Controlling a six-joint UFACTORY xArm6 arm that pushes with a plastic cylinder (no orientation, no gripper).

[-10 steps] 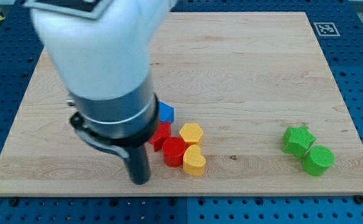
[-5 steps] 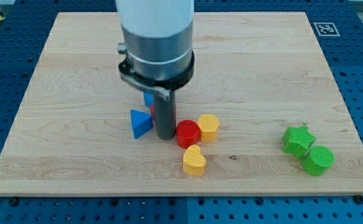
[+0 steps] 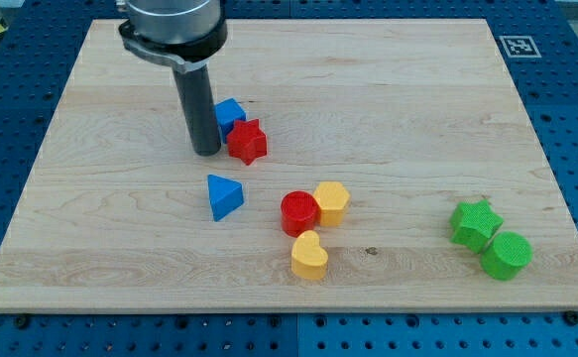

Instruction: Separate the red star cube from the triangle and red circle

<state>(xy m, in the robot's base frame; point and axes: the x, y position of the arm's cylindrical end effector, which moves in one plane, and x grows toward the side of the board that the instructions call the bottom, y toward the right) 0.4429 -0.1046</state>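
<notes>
Tip (image 3: 207, 153) upper left, just left of red star (image 3: 248, 142); no jaws on this rod. Keep pushing star away from blue triangle (image 3: 223, 196), red circle (image 3: 298, 213).

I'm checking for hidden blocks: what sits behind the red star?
A blue block sits right behind the red star block, toward the view's top, apparently touching it. The star and my dark rod hide its lower part. My tip rests at the star's left.

Rod masks part of blue cube a little left of worktop's centre

Our rod (image 3: 206, 151) covers the blue cube (image 3: 229, 112)'s left side; our arm's upper body is cut off at the top edge.
</notes>
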